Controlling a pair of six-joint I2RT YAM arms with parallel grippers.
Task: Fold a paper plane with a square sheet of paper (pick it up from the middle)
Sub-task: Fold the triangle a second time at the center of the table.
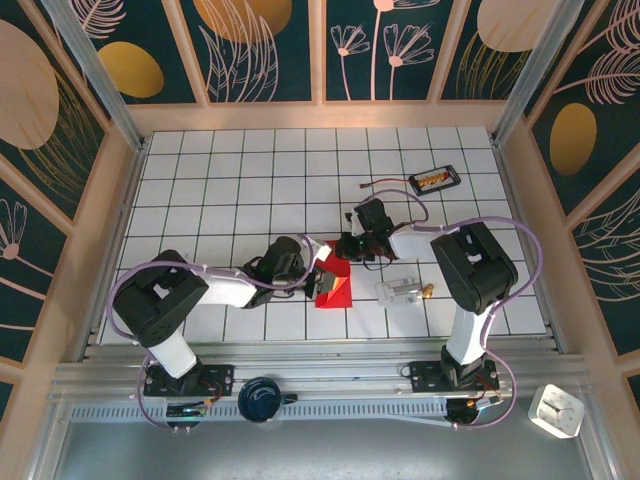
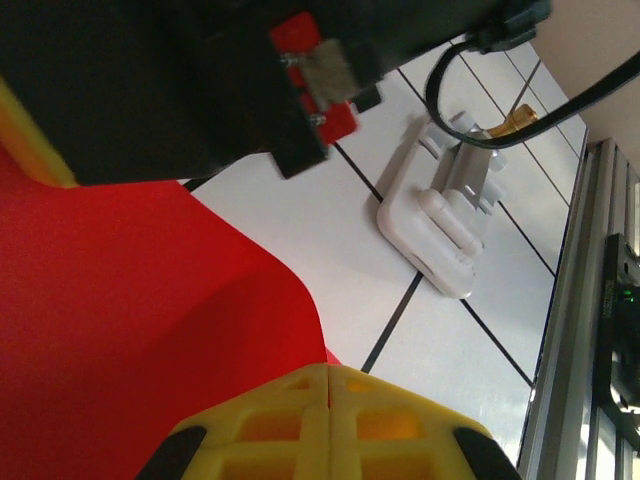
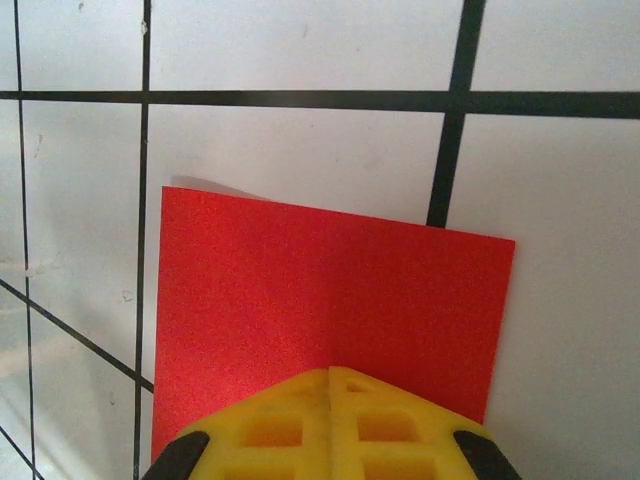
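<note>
At the overhead frame's centre, the square sheet of paper (image 1: 335, 287) is being pinched by the clenched left gripper (image 2: 328, 390) and right gripper (image 3: 330, 385); tearing is probably being risked if opposing pulls are applied.

Bright red paper (image 3: 330, 290), yellow fingers (image 3: 300, 395), white table (image 3: 300, 50) with a black grid

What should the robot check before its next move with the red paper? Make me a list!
1. Left gripper, jaws shut on the red paper: ok.
2. Right gripper, jaws shut on the paper: ok.
3. Clear plastic piece lies apart from the paper: ok.
4. Paper is a pointed plane: not ok, not yet.
5. Fold edges line up neatly: cannot tell.
</note>
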